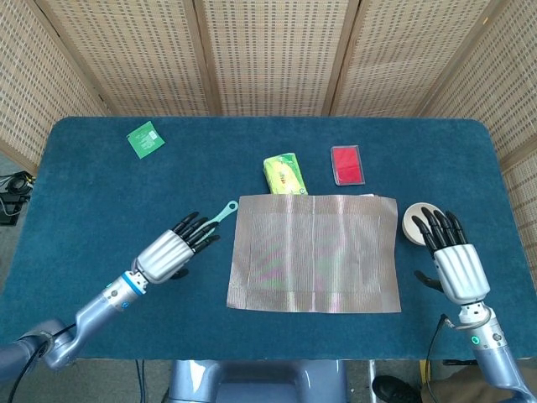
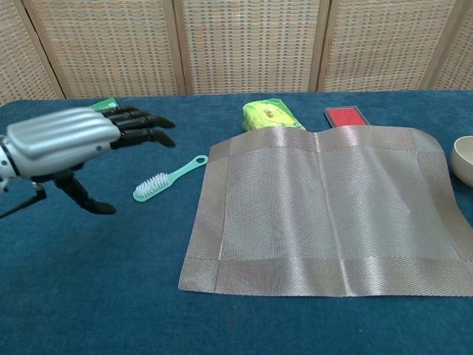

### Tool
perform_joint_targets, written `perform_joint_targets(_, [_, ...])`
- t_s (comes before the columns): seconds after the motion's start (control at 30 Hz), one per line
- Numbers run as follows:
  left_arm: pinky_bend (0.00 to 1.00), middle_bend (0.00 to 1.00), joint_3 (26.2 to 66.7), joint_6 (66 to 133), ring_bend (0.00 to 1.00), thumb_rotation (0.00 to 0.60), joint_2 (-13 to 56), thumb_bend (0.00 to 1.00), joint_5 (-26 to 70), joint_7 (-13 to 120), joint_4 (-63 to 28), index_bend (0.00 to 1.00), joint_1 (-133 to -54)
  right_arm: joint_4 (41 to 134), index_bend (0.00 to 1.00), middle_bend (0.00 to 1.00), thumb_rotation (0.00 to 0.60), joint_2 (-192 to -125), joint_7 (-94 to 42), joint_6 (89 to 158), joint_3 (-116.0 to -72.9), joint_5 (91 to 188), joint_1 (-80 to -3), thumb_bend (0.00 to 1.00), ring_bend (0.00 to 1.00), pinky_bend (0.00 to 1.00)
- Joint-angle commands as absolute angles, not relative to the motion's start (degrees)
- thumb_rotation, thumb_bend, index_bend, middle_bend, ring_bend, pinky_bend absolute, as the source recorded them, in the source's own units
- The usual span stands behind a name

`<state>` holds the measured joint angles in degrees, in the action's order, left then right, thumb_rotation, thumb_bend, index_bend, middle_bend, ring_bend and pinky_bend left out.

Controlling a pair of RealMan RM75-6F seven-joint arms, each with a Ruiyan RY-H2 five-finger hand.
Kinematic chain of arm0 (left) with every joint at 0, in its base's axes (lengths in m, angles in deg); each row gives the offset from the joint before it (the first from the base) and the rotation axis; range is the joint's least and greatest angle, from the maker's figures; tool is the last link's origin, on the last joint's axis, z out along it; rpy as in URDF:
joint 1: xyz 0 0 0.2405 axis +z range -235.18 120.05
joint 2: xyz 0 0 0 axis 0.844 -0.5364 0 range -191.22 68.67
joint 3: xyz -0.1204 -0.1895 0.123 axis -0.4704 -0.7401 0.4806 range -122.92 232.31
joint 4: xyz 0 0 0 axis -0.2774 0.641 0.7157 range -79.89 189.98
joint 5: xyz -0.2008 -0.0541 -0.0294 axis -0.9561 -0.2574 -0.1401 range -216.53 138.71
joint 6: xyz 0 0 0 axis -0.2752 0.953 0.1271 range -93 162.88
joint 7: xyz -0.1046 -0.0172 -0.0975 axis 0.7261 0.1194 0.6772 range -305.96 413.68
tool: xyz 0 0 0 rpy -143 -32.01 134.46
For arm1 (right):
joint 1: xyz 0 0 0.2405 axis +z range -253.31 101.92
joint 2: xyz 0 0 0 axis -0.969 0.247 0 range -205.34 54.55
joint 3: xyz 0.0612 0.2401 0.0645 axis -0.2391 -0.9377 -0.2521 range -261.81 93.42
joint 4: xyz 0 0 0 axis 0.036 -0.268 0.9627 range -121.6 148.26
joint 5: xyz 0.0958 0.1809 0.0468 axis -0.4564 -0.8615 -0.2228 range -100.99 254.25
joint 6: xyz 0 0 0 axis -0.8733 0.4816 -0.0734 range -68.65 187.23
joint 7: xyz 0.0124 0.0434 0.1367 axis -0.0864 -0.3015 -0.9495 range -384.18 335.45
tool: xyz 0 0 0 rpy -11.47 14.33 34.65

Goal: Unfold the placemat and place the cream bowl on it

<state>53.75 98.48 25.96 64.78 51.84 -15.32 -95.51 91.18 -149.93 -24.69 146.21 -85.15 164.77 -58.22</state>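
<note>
The tan woven placemat [image 1: 313,252] [image 2: 325,211] lies spread flat in the middle of the blue table. The cream bowl [image 1: 414,220] [image 2: 463,158] stands just off the mat's right edge, partly hidden by my right hand in the head view. That right hand [image 1: 454,259] hovers open, fingers extended, beside the bowl at the near right and holds nothing; the chest view does not show it. To the mat's left my left hand [image 1: 173,248] [image 2: 70,139] is open, fingers stretched toward the mat, over the mint brush.
A mint brush [image 1: 220,217] [image 2: 168,178] lies left of the mat under my left fingertips. A yellow-green packet [image 1: 284,173] [image 2: 272,115] and a red box [image 1: 346,164] [image 2: 344,115] sit behind the mat. A green card [image 1: 145,138] lies far left.
</note>
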Motion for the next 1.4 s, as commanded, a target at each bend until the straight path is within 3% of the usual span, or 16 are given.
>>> perform_joint_targets(0.03, [0.0, 0.0, 55.8, 97.3, 0.0, 0.6, 30.2, 0.0, 67.7, 55.8, -10.5, 0.2, -99.0, 91.7, 0.0, 0.0, 0.6, -150.2, -24.3, 146.4, -85.6, 164.5, -58.7, 0.0, 0.0, 0.0])
perform_joint_targets(0.33, [0.0, 0.0, 57.6, 95.4, 0.0, 0.6, 35.5, 0.0, 68.5, 58.1, -6.8, 0.22, -102.7, 92.8, 0.01, 0.0, 0.6, -149.6, -25.3, 146.7, -86.0, 165.5, -60.0, 0.0, 0.0, 0.0])
perform_joint_targets(1.27, [0.0, 0.0, 60.7, 94.8, 0.0, 0.6, 40.4, 0.0, 66.3, 56.8, -4.5, 0.23, -104.5, 93.4, 0.02, 0.0, 0.6, -149.1, -26.3, 147.1, -87.6, 167.3, -61.5, 0.0, 0.0, 0.0])
perform_joint_targets(1.4, [0.0, 0.0, 60.7, 94.5, 0.0, 0.6, 40.8, 0.06, 65.8, 56.7, -4.5, 0.23, -104.9, 93.7, 0.02, 0.0, 0.6, -149.1, -26.1, 147.3, -87.7, 167.8, -61.7, 0.0, 0.0, 0.0])
